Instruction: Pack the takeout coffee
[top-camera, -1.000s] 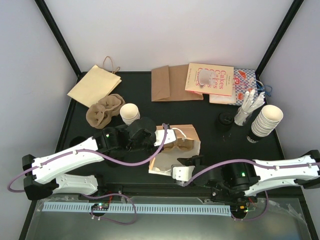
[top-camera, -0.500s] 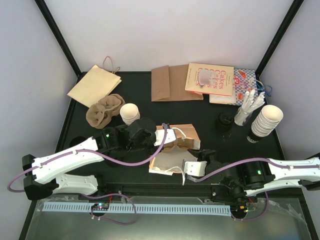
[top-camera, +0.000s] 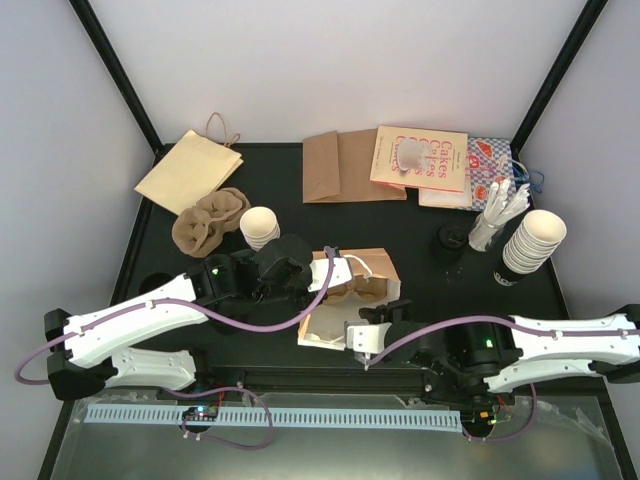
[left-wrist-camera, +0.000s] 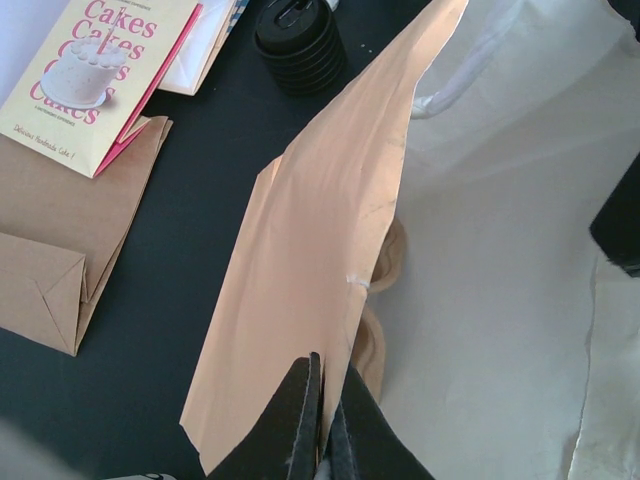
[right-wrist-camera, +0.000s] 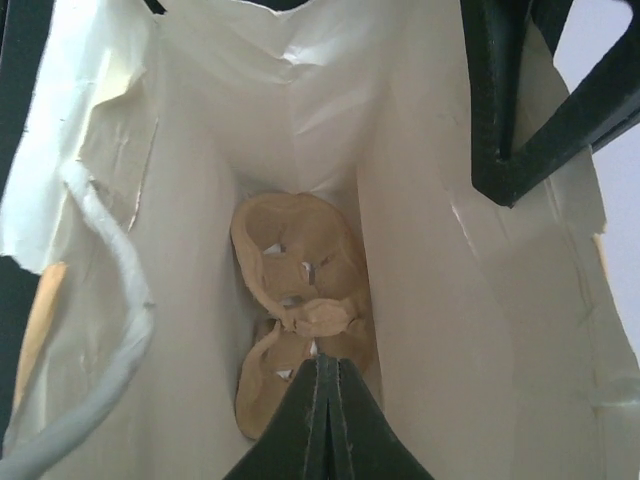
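Note:
A tan paper bag (top-camera: 372, 266) with a white lining stands upright mid-table, its mouth open upward. My left gripper (left-wrist-camera: 325, 400) is shut on the bag's upper wall edge (left-wrist-camera: 330, 230) and holds it up; in the top view it (top-camera: 324, 273) sits at the bag's left. My right gripper (right-wrist-camera: 325, 368) is shut and empty, just inside the mouth (top-camera: 370, 326). A brown pulp cup tray (right-wrist-camera: 295, 300) rests deep in the bag. No lidded cup shows, so the takeout coffee is out of view.
A short stack of white cups (top-camera: 260, 227) stands beside a second pulp tray (top-camera: 208, 221). A stack of black lids (left-wrist-camera: 299, 42) and a tall stack of white cups (top-camera: 532, 240) stand at the right. Flat paper bags (top-camera: 338, 166) and a Cakes book (top-camera: 420, 158) lie at the back.
My right gripper opened, then shut with nothing in it, and shifted back left to the bag's mouth. The left gripper kept its hold on the bag's edge.

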